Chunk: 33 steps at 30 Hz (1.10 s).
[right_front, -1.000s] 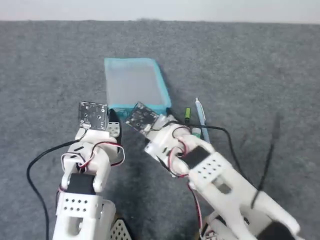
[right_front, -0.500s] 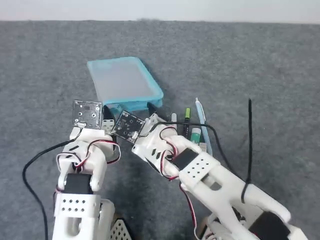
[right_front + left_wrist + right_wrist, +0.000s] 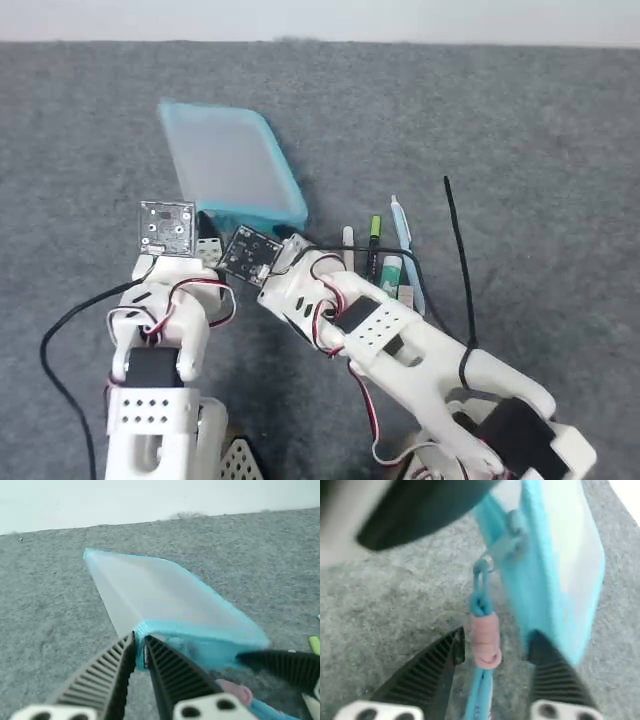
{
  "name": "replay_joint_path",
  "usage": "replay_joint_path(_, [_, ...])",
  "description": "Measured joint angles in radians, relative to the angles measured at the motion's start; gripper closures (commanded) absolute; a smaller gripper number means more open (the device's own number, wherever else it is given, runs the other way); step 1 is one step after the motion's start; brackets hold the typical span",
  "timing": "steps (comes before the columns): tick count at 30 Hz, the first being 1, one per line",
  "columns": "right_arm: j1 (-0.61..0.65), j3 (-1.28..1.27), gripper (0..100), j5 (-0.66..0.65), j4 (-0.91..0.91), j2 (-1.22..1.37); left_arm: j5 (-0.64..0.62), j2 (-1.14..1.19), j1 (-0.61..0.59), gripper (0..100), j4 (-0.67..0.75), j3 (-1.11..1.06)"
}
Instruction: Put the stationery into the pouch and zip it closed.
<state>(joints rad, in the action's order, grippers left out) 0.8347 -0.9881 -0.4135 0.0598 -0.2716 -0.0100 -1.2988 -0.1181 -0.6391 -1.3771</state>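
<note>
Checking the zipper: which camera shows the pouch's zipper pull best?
Right wrist view: the pink zipper pull lies close between its open fingers. Left wrist view catches a small part; in the high view, arms cover it.

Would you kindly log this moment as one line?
left claw: shut on pouch | right claw: open around zip pull | pens: outside pouch
</note>
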Motion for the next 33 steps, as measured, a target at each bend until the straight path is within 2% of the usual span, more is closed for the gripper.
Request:
replay_joint_path(2, [-0.011,0.0,99.4,0.0,0.0,0.0,0.0,0.0,0.0,99,0.0,0.0])
replay_joint_path(13, [-0.087,0.002,99.1,0.002,-0.003,0.0,0.0,0.0,0.006,99,-0.002,0.0])
replay_joint_path(23, [-0.112,0.0,98.7,0.0,0.074,0.002,0.0,0.0,0.006,99,-0.002,0.0])
replay_joint_path(30, [-0.002,0.0,83.2,0.051,0.068,0.002,0.0,0.0,0.006,99,-0.002,0.0])
replay_joint_path(33, [-0.006,0.0,82.7,0.087,0.029,0.002,0.0,0.0,0.006,99,-0.002,0.0])
